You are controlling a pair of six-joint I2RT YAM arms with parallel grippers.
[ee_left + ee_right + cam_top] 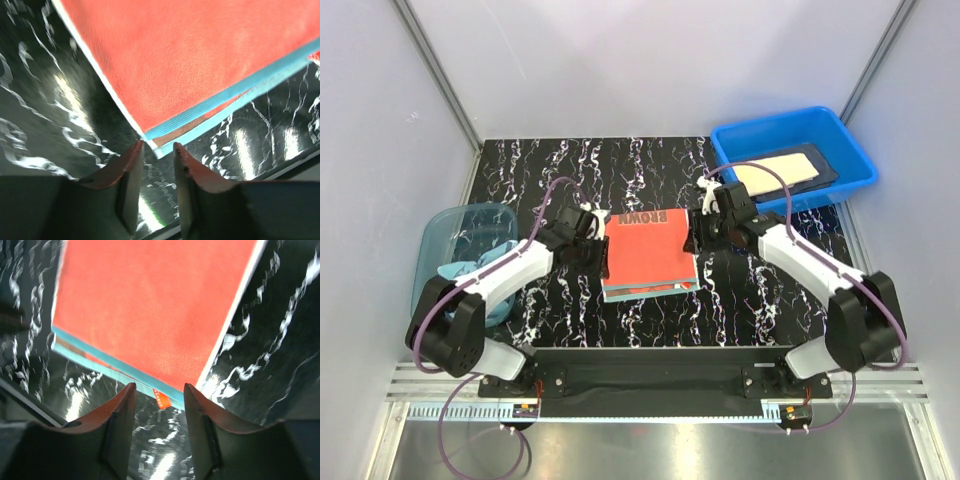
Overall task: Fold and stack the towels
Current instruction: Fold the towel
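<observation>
The red towel (645, 252), lettered "BROWN", lies folded on the black marbled table with its teal edge at the near end. My left gripper (592, 232) hovers at its near left corner, open and empty. My right gripper (698, 236) hovers at its right edge, open and empty. The left wrist view shows the red towel (200, 60) and its teal-edged corner just past my gripper (158, 149). The right wrist view shows the towel (150, 305) past my gripper (159, 389). A pale yellow towel (782, 168) lies on a dark one (826, 166) in the blue bin. A light teal towel (468, 268) lies in the tub.
The rigid blue bin (850, 150) stands at the far right of the table. The translucent teal tub (440, 235) stands at the left edge beside my left arm. Grey walls close in the back and both sides. A black rail (660, 365) runs along the near edge.
</observation>
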